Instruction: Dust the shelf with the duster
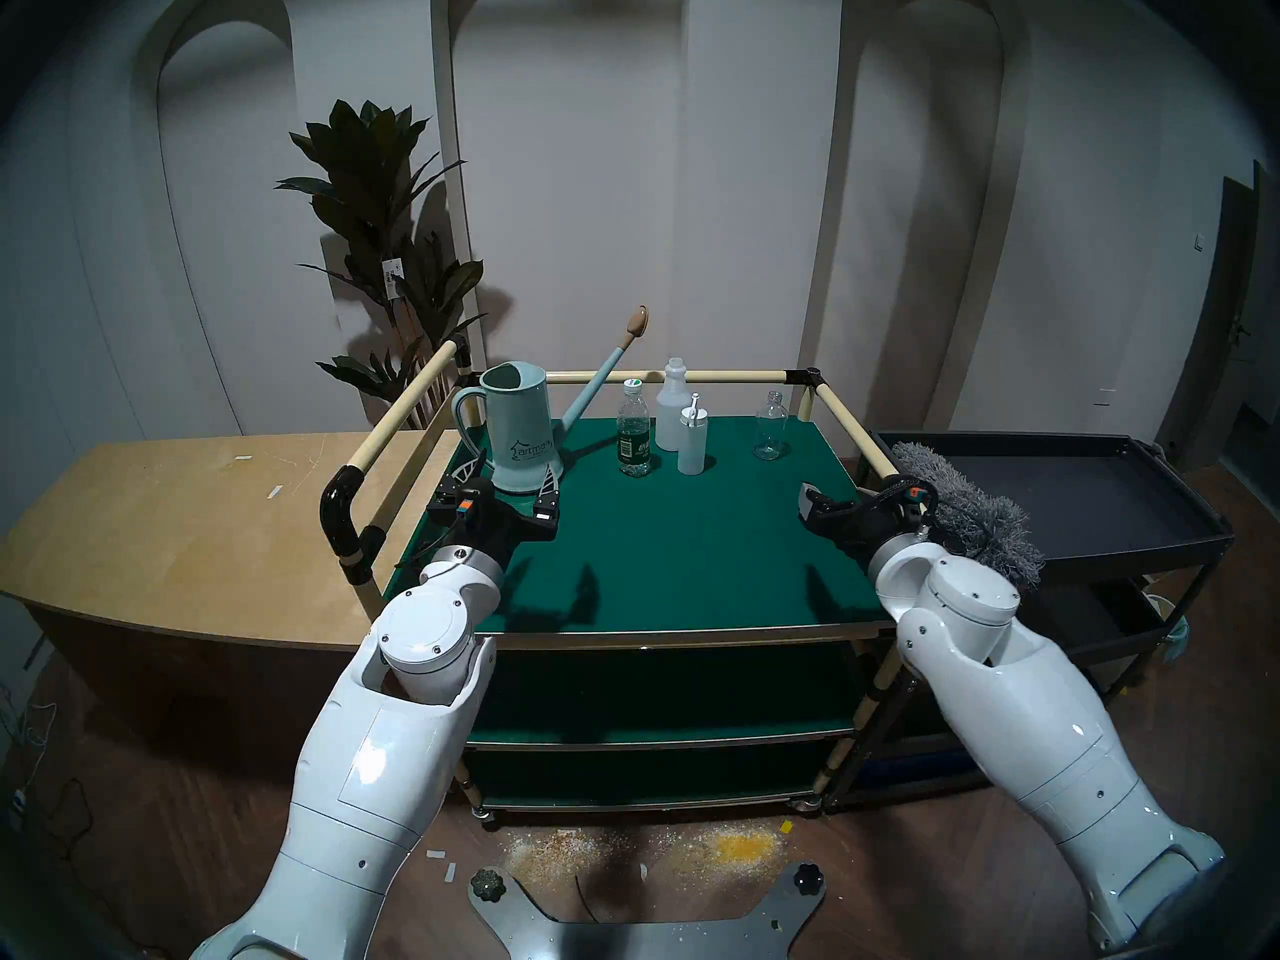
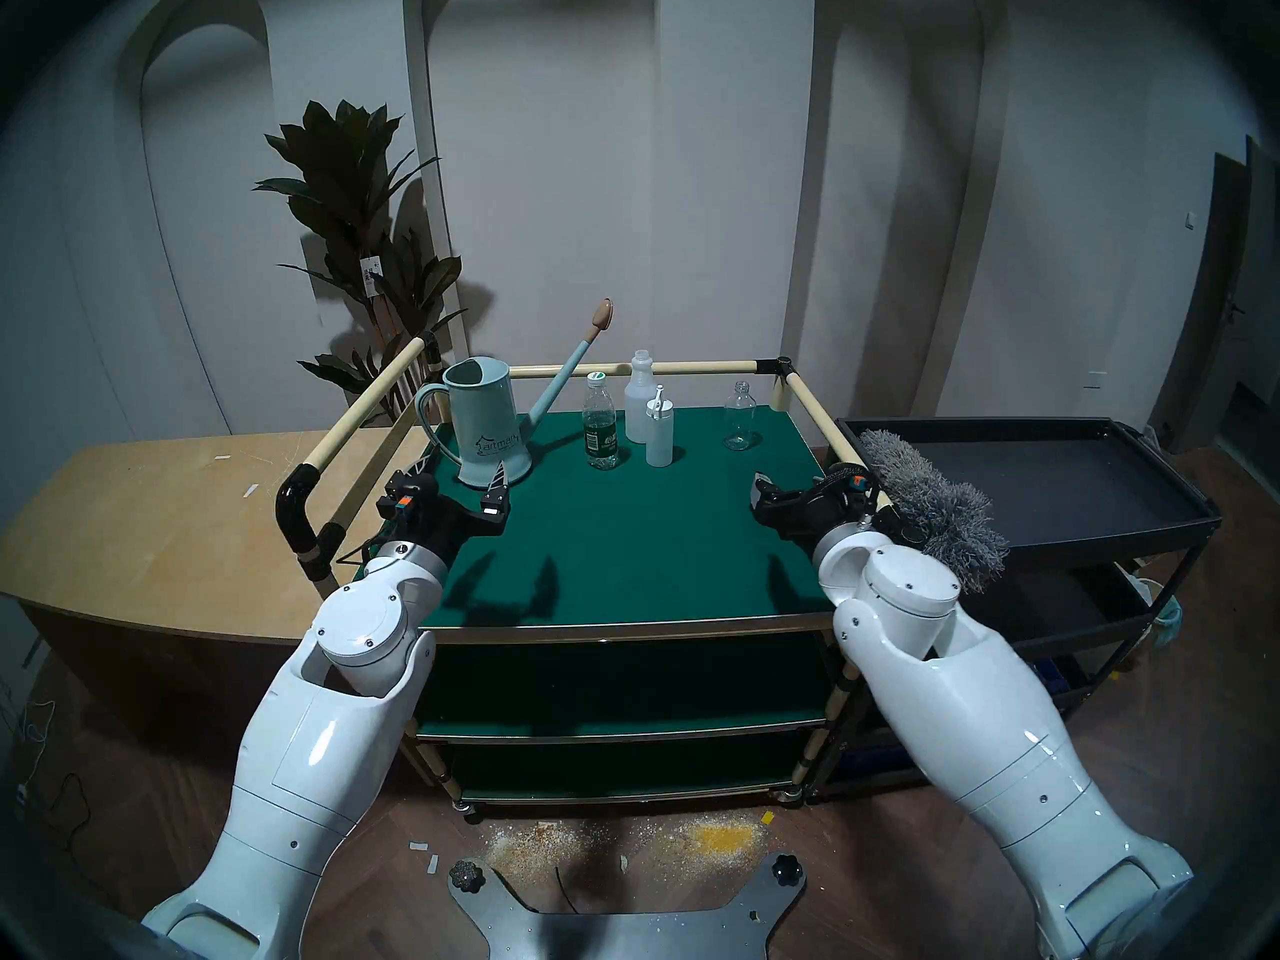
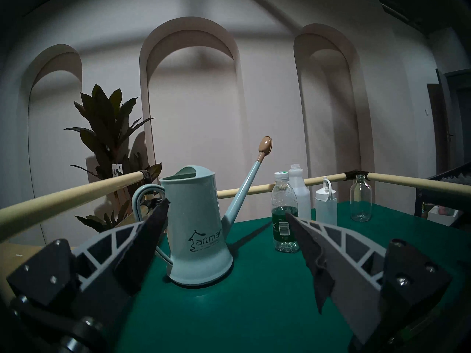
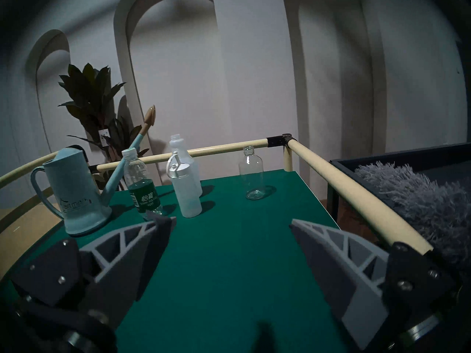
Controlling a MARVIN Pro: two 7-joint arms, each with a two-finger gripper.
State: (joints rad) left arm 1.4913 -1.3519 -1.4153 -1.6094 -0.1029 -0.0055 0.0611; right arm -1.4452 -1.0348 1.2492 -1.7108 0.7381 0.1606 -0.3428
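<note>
The left gripper (image 1: 514, 496) hangs level over the left side of the shelf (image 1: 665, 536), jaws spread wide and empty. The watering can (image 1: 518, 431) stands just ahead of them, its base between the two fingertips in the wrist view but not touched; its handle sits ahead of the left finger (image 3: 142, 245), and its spout slants up and away to the right. Ahead and right of these jaws stands a cluster of three bottles: a water bottle (image 1: 634, 429) with a green label, a tall white bottle (image 1: 672, 404) behind it, and a short white bottle (image 1: 692, 439) in front. A clear glass bottle (image 1: 770, 426) stands apart, further right, straight ahead of the right gripper (image 4: 230, 225).

That gripper floats over the shelf's right edge, jaws likewise spread and holding nothing, bare green board beneath them. Just right of them runs the cream rail (image 4: 351, 194). Beyond the rail, right of the right jaws and untouched, the duster (image 1: 970, 515) lies on the top tray of the black cart (image 1: 1108, 480), its shaggy grey head running alongside the rail.
</note>
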